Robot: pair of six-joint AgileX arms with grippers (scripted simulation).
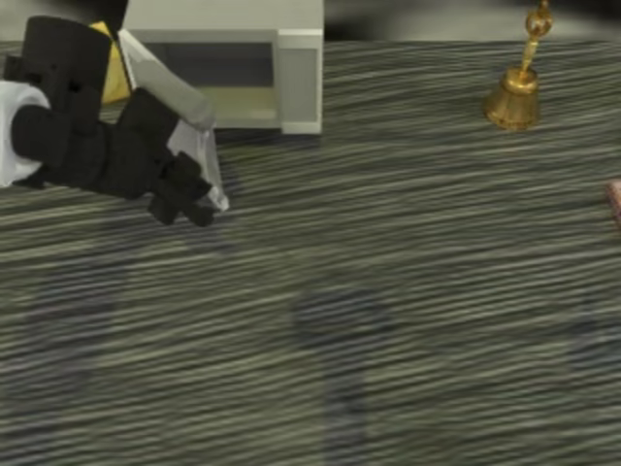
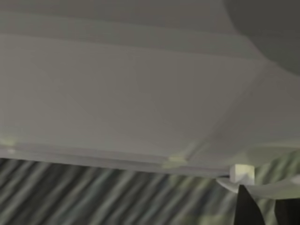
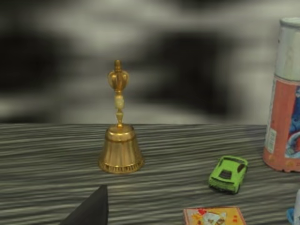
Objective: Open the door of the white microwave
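Observation:
The white microwave (image 1: 301, 78) stands at the back left of the table, and its cavity shows open. Its door (image 1: 179, 97) is swung out toward the front left, hinged on the left side. My left gripper (image 1: 186, 201) sits at the door's free edge, shut on the thin handle strip (image 2: 262, 188). In the left wrist view the door (image 2: 117, 93) fills most of the picture, and my left gripper (image 2: 263, 196) has a dark finger on each side of the strip. My right gripper (image 3: 93, 208) shows only as a dark tip in its own wrist view, out of the top view.
A yellow cube (image 1: 112, 70) sits behind my left arm, beside the microwave. A brass bell (image 1: 514, 97) stands at the back right. The right wrist view shows the bell (image 3: 120, 150), a green toy car (image 3: 228, 173), a tall can (image 3: 283, 117) and a picture card (image 3: 213, 216).

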